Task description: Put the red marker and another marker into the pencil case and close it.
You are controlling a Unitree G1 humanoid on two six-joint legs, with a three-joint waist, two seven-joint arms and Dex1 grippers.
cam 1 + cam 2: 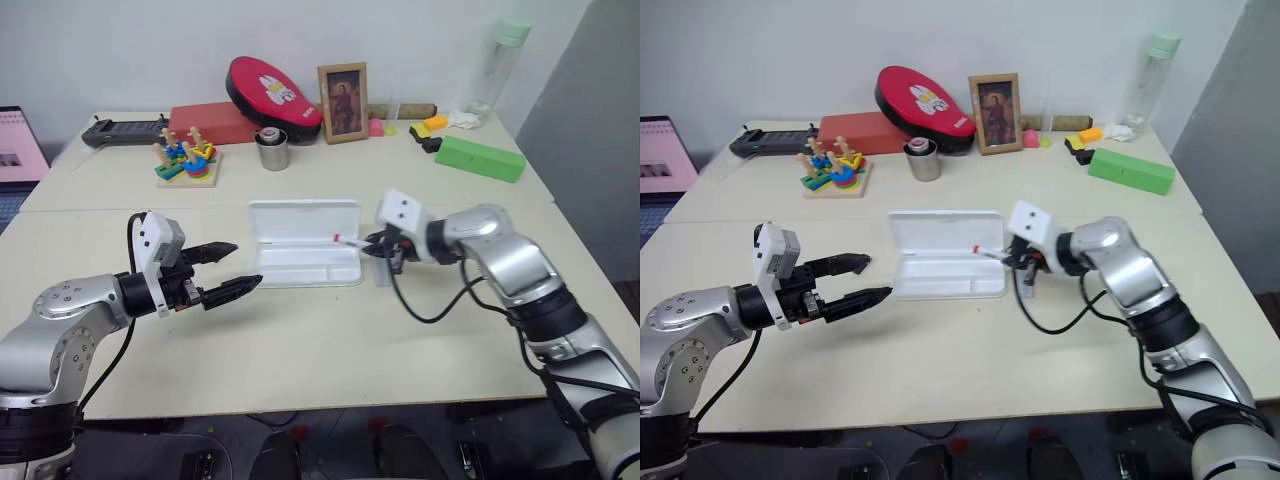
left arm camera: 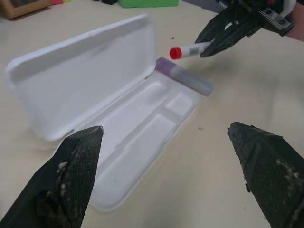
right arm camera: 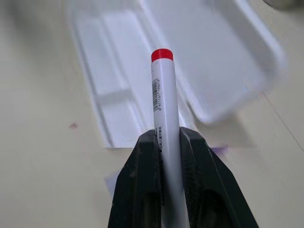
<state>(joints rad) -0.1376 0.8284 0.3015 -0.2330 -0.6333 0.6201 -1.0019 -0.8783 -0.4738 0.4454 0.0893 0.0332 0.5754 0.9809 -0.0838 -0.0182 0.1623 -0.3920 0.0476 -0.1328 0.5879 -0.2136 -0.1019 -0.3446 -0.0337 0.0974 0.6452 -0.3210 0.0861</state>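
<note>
Our right gripper (image 1: 378, 247) clamps the red marker (image 3: 163, 102) just over the open pencil case (image 1: 305, 245); we should level it along the tray. Our left gripper (image 1: 228, 268) hovers beside, fingers apart

The open pencil case (image 1: 305, 245) and a lavender marker (image 2: 184, 76) just beside it are borne by a beige table (image 1: 330, 340).

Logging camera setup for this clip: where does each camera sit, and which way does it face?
Head pair: forward and down over the table; both arms show.
Left wrist: along the open left hand at the open pencil case, the lavender marker beside it and the right hand.
Right wrist: along the right hand gripping the red marker.
Shared: case and red marker.
</note>
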